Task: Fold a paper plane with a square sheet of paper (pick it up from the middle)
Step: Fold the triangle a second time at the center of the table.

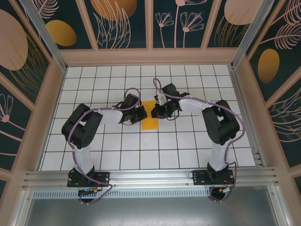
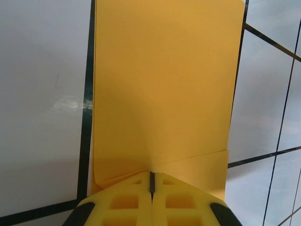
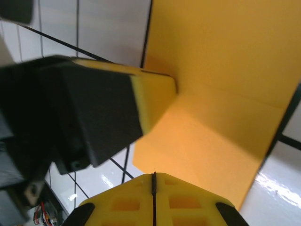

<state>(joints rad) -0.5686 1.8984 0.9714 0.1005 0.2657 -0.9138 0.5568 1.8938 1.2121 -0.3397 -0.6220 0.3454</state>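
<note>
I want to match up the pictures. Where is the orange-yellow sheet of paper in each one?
Top external: the thin orange-yellow sheet of paper lies mid-table, near the picture's centre.
Left wrist: the paper runs from the top edge down the middle.
Right wrist: the paper covers the upper right and lower middle.
Shared landmark: the white tiled table with black grid lines, beside the paper in every view.

— What's under me?
— My white table [image 1: 117,150], gridded with dark lines.
— On it?
— The square sheet of paper [image 1: 150,117], orange-yellow, near the middle, one edge seemingly folded over.
</note>
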